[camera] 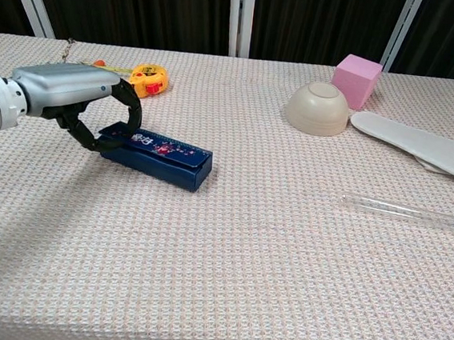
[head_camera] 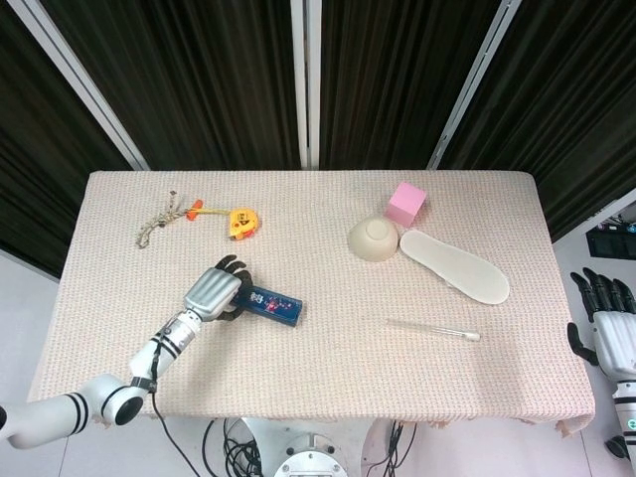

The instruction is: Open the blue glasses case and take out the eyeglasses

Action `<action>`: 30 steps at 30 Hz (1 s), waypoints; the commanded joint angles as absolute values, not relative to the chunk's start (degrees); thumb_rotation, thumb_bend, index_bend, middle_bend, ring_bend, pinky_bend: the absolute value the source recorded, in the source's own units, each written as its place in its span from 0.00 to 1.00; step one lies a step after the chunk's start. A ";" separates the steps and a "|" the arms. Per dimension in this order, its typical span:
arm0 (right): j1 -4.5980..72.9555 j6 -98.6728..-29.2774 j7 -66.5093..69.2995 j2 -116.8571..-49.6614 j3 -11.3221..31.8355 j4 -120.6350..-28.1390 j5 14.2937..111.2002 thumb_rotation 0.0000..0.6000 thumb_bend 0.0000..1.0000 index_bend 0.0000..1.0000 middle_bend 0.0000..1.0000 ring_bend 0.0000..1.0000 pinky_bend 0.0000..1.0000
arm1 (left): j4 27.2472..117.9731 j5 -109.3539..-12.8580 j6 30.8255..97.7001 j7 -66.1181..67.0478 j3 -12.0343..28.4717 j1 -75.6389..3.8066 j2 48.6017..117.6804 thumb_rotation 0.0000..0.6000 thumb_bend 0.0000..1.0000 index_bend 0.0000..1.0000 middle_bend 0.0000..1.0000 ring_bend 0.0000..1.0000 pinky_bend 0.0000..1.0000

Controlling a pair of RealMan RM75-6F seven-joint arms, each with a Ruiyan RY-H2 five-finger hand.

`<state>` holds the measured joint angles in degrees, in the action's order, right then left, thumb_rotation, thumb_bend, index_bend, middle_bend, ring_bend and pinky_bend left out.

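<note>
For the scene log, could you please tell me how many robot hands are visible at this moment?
2. The left hand is at the table's left, its fingers closed around the end of the blue glasses case. The right hand hangs off the table's right edge, holding nothing, seen only in the head view.

lab test bench | cloth-covered table (head_camera: 328, 368) | black curtain backdrop (head_camera: 199, 79)

Print on the blue glasses case (camera: 160, 157) is unreadable

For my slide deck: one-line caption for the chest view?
Left robot hand grips the slightly open blue glasses case at one end.
</note>
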<state>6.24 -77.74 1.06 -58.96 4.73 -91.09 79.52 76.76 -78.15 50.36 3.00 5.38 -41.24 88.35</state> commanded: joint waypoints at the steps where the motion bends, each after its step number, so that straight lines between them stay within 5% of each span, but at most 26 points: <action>1: 6.26 -77.69 1.11 -58.95 4.70 -91.06 79.56 1.00 0.45 0.00 0.00 0.00 0.00 | 78.41 -76.22 49.00 0.84 6.19 -41.27 87.64 1.00 0.45 0.55 0.53 0.20 0.12; 16: 6.28 -77.76 1.59 -59.17 4.69 -90.49 79.67 1.00 0.45 0.00 0.00 0.00 0.00 | 89.19 -61.69 45.82 5.99 9.67 -43.18 82.99 1.00 0.47 0.71 0.72 0.47 0.20; 27: 6.14 -77.81 2.15 -59.11 4.80 -90.13 79.33 1.00 0.46 0.00 0.00 0.00 0.00 | 82.15 -48.35 43.63 11.15 12.99 -48.89 87.16 1.00 0.46 0.71 0.72 0.66 0.33; 30: 6.16 -77.51 2.36 -59.18 4.85 -89.82 78.96 1.00 0.46 0.00 0.00 0.00 0.00 | 78.84 -48.84 45.99 12.12 13.25 -49.53 89.54 1.00 0.46 0.69 0.71 0.64 0.34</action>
<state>6.16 -77.53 2.33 -59.16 4.84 -89.84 78.98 80.57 -48.76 44.68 11.27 12.85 -48.84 88.09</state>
